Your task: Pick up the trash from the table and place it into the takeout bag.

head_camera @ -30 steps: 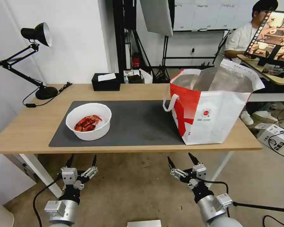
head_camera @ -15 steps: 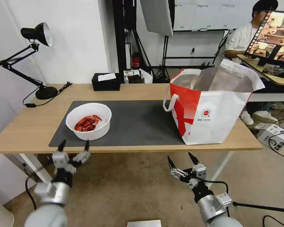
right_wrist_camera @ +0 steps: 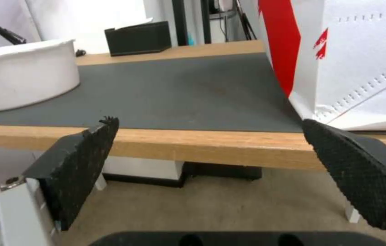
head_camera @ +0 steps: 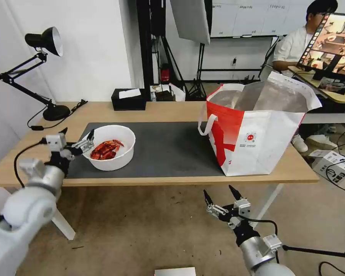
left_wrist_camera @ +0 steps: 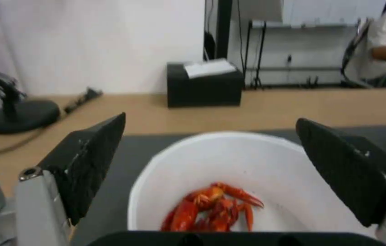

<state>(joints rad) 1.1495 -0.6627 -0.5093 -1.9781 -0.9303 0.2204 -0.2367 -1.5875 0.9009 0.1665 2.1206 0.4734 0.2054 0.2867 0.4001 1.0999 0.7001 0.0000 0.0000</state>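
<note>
Your left gripper (head_camera: 77, 138), jaws apart, sits at the near-left rim of the white bowl of crayfish shells (head_camera: 108, 147) on the surface's grey mat (head_camera: 168, 149); bowl lies dead ahead between them. Right gripper (head_camera: 220, 196) idles low, jaws apart

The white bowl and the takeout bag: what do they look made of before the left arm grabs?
The white bowl looks like thin matte plastic or foam: smooth, uniformly white, slim rim; which one is unclear. The takeout bag seems woven or laminated fabric, printed white and red, with a shiny silver foil lining and stitched-looking seams. The open left gripper is at the bowl's rim.
</note>
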